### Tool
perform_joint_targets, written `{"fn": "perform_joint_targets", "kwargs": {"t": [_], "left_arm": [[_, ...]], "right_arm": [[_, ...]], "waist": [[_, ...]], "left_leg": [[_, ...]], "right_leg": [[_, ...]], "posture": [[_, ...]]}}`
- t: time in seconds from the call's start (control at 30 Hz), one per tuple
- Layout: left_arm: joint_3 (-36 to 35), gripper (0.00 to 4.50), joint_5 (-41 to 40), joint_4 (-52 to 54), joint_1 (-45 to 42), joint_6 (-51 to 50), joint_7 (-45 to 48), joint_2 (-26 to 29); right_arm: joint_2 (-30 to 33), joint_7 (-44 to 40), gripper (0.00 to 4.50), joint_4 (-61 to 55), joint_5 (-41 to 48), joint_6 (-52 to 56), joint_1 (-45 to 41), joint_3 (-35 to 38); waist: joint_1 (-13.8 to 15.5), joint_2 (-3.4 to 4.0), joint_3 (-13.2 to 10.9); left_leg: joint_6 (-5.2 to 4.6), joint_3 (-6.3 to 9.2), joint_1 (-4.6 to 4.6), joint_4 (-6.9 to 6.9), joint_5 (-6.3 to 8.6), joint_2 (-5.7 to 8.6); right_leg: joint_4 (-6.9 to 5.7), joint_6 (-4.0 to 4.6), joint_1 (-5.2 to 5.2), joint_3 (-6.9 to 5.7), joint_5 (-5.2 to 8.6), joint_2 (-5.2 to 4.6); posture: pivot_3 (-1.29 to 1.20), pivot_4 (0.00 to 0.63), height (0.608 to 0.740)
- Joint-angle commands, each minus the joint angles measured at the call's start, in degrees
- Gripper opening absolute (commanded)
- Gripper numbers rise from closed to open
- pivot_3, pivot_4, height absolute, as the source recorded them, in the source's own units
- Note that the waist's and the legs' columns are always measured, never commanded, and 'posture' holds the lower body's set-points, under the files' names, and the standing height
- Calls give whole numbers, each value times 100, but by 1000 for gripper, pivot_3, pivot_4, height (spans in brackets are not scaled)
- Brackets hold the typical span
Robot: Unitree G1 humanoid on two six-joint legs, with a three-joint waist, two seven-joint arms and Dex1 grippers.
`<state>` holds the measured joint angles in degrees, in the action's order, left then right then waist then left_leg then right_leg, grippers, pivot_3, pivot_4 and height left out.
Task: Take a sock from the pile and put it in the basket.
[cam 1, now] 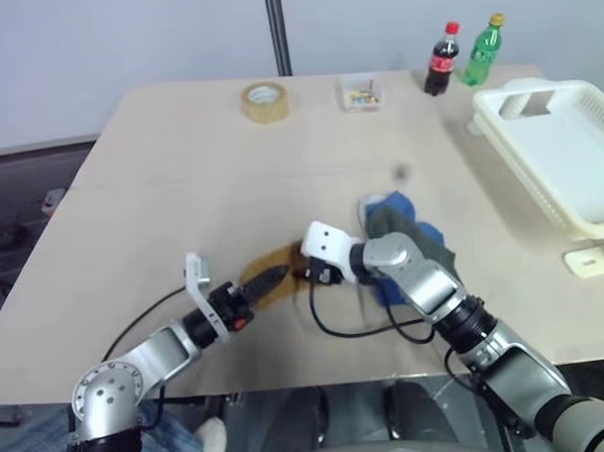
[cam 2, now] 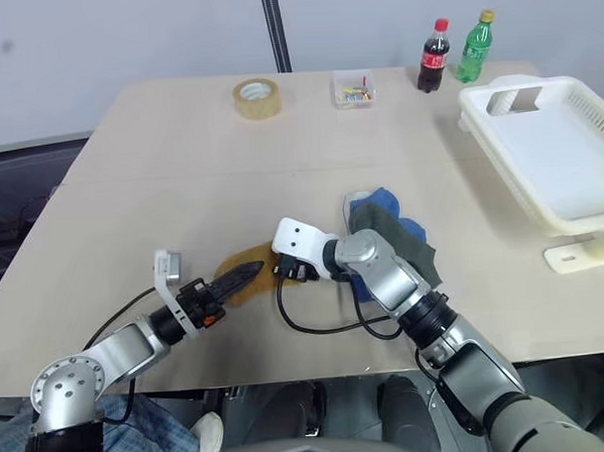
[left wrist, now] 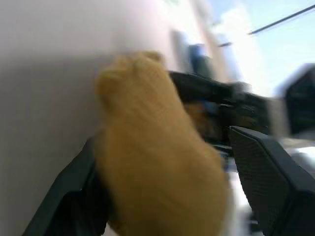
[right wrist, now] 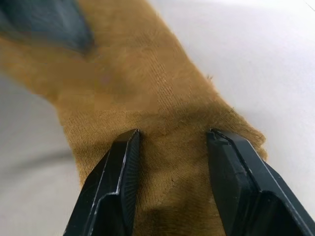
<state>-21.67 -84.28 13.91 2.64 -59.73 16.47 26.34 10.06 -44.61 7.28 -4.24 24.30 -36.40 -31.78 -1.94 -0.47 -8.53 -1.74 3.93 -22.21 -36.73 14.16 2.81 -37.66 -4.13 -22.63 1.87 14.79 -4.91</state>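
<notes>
Socks on the counter (cam 2: 181,171): one mustard sock (cam 2: 246,279) lies flat near the front edge, apart from the pile (cam 2: 386,228), in which at least one blue and one dark olive sock can be counted. Bottles: two, one red-capped cola bottle (cam 2: 434,55) and one green bottle (cam 2: 476,45), standing side by side at the far edge toward 1 o'clock. Tape roll (cam 2: 257,98): one, at 12 o'clock. Small clear box (cam 2: 353,88): one, between the tape roll and the bottles, holding small coloured items too small to identify. Basket (cam 2: 497,130): one, white with slotted sides and a handle cut-out, at 2 o'clock on the right edge of the counter; no sock is visible in the part that shows. Its near handle juts out at its near corner. Left gripper (cam 2: 246,276) lies low at 7 o'clock, its fingers spread wide with the mustard sock between them. Right gripper (right wrist: 170,147) points toward 9 o'clock at the sock's other end, fingers half open and resting on the fabric, not clamped. The pile lies just behind the right wrist at 4 o'clock. Open counter extends from the middle to the far left edge.
</notes>
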Motion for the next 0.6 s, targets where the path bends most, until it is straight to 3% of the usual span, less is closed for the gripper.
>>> {"fn": "perform_joint_targets", "kwargs": {"t": [0.03,0.6], "left_arm": [[-294,3644,-411,-39,-117,190,53,35],[123,3644,-1163,159,-18,144,-138,36]], "right_arm": [[25,-6,2226,-132,-61,27,31,35],[-7,175,2226,-236,-34,249,-50,277]], "waist": [[-2,1,0],[-7,-13,-12]], "left_leg": [[0,0,0,0,0,0],[14,23,-38,-2,-9,3]], "right_leg": [[1,0,0,-1,0,0],[12,2,-23,-22,1,-1]], "posture": [[0,150,738],[0,150,738]]}}
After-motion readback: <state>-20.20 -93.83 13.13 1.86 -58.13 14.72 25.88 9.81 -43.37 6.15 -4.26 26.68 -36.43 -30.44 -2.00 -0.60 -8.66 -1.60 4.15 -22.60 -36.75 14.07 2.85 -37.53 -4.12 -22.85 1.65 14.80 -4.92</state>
